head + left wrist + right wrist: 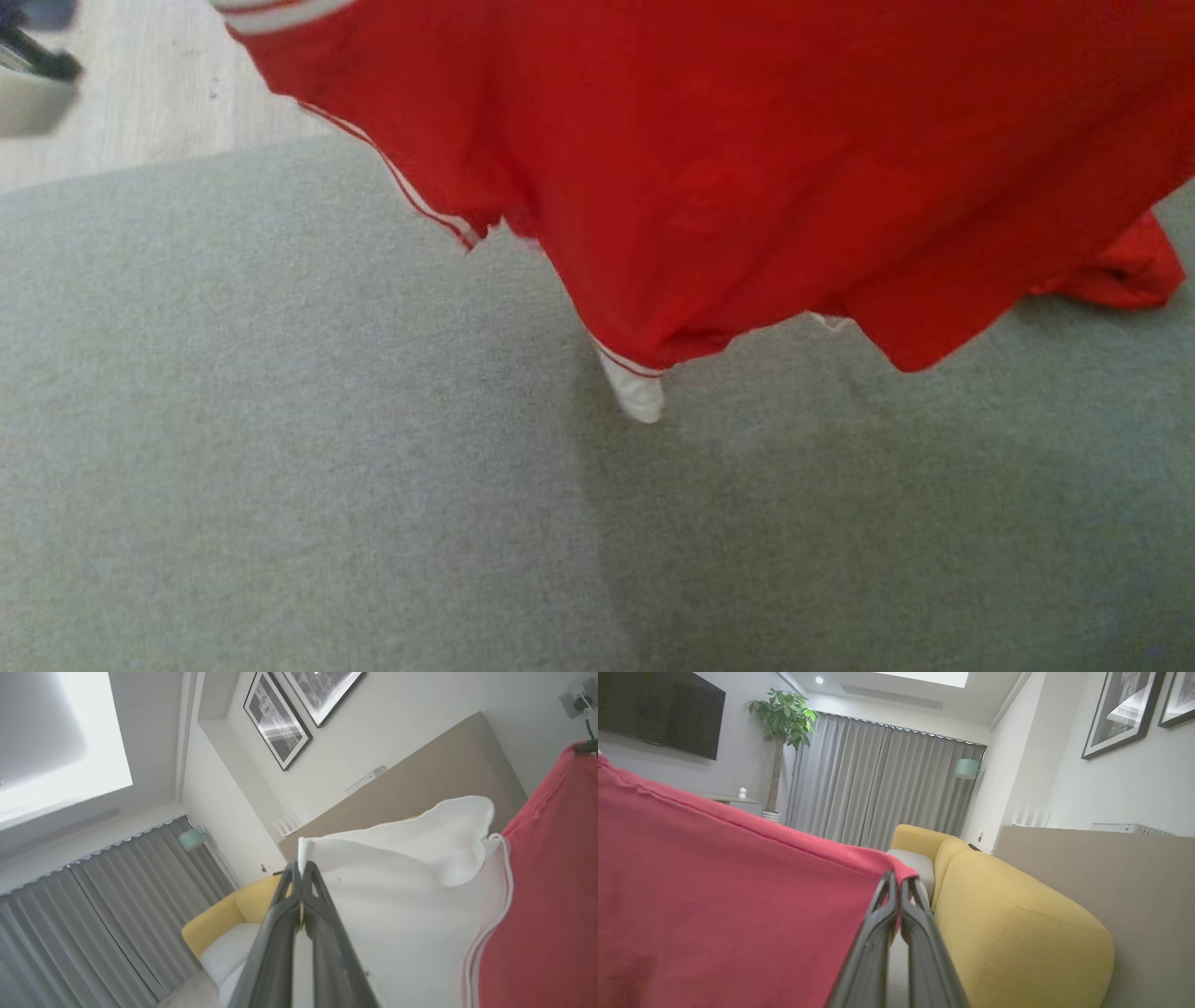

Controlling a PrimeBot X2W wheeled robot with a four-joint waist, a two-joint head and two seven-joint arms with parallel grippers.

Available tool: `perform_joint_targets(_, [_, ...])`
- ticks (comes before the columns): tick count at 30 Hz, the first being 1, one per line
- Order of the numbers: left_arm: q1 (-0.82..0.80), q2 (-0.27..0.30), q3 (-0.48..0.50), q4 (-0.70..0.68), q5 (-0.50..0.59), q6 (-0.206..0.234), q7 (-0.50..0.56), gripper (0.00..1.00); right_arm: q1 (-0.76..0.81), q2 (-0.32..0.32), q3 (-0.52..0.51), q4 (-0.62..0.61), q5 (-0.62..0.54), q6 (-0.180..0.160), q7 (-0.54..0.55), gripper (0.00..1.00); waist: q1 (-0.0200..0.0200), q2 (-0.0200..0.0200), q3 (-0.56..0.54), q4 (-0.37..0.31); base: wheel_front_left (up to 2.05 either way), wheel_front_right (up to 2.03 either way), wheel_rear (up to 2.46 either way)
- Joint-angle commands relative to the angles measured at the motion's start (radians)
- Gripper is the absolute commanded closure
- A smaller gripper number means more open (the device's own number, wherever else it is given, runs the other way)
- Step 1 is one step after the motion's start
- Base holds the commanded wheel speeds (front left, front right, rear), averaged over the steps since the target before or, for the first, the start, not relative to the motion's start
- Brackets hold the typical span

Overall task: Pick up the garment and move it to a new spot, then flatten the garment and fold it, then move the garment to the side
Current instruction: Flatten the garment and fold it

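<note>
The red garment [747, 187], trimmed in white with thin red stripes, hangs spread across the top of the head view above a grey fabric surface [280, 448]; its lower edge dangles free, a white striped cuff [639, 390] points down at the middle, and a bunched red fold at the far right seems to rest on the grey fabric; pale wood floor [149, 93] shows at the upper left.

The left gripper [300, 870] is raised and tilted up toward the wall and ceiling; its two dark fingers are pressed together, pinching the edge of a white panel of the garment [397, 914], with the red cloth falling away beside it.

The right gripper [898, 881] points roughly level across the room, toward grey curtains [878, 784] and a yellow sofa [1017, 933]; its fingers are likewise closed tight, nipping the hemmed corner of the red cloth [714, 882], which stretches off taut to one side.
</note>
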Motion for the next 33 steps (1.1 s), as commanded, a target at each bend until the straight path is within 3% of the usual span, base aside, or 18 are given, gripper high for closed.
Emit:
perform_joint_targets(1, [-0.07, 0.051, 0.075, -0.017, 0.011, 0.01, 0.015, 1.0, -0.045, -0.062, -0.015, -0.026, -0.002, -0.001, 0.017, 1.0, 0.0001, -0.0001, -0.001, 0.003, 0.0, 0.0, 0.0])
perform_joint_targets(4, [-0.108, 0.066, 0.086, -0.023, 0.012, 0.006, 0.052, 1.0, -0.097, -0.112, 0.02, -0.006, -0.014, -0.001, 0.056, 1.0, 0.0001, -0.0001, 0.007, 0.007, 0.0, 0.0, 0.0])
perform_joint_targets(8, [-0.158, 0.056, 0.084, 0.02, -0.003, -0.028, 0.122, 1.0, -0.224, -0.148, 0.154, 0.057, -0.041, -0.001, 0.084, 1.0, 0.0001, -0.0001, 0.052, 0.018, 0.0, 0.0, 0.0])
perform_joint_targets(13, [-0.229, -0.01, 0.05, 0.129, 0.018, -0.069, 0.192, 1.0, -0.475, -0.084, 0.387, 0.172, -0.099, -0.001, 0.116, 1.0, 0.0001, -0.0001, 0.167, 0.046, 0.0, 0.0, 0.0])
perform_joint_targets(17, [-0.336, -0.087, 0.053, 0.25, 0.139, -0.055, 0.123, 1.0, -0.708, -0.025, 0.493, 0.296, -0.197, -0.001, 0.073, 1.0, 0.0001, -0.0001, 0.281, 0.077, 0.0, 0.0, 0.0])
perform_joint_targets(22, [-0.47, -0.192, 0.107, 0.382, 0.272, 0.039, -0.062, 1.0, -0.939, 0.021, 0.479, 0.452, -0.373, -0.001, -0.073, 1.0, 0.0001, -0.0001, 0.387, 0.113, 0.0, 0.0, 0.0])
perform_joint_targets(24, [-0.485, -0.22, 0.124, 0.404, 0.286, 0.044, -0.095, 1.0, -0.987, 0.035, 0.47, 0.501, -0.417, -0.001, -0.128, 1.0, 0.0001, -0.0001, 0.408, 0.125, 0.0, 0.0, 0.0])
perform_joint_targets(29, [-0.392, -0.224, 0.148, 0.372, 0.268, 0.005, -0.112, 1.0, -0.986, 0.063, 0.53, 0.586, -0.421, -0.001, -0.193, 1.0, 0.0001, -0.0001, 0.436, 0.138, 0.0, 0.0, 0.0])
perform_joint_targets(33, [-0.267, -0.208, 0.188, 0.288, 0.246, 0.001, -0.113, 1.0, -0.939, 0.077, 0.582, 0.619, -0.389, -0.001, -0.215, 1.0, 0.0001, -0.0001, 0.445, 0.138, 0.0, 0.0, 0.0])
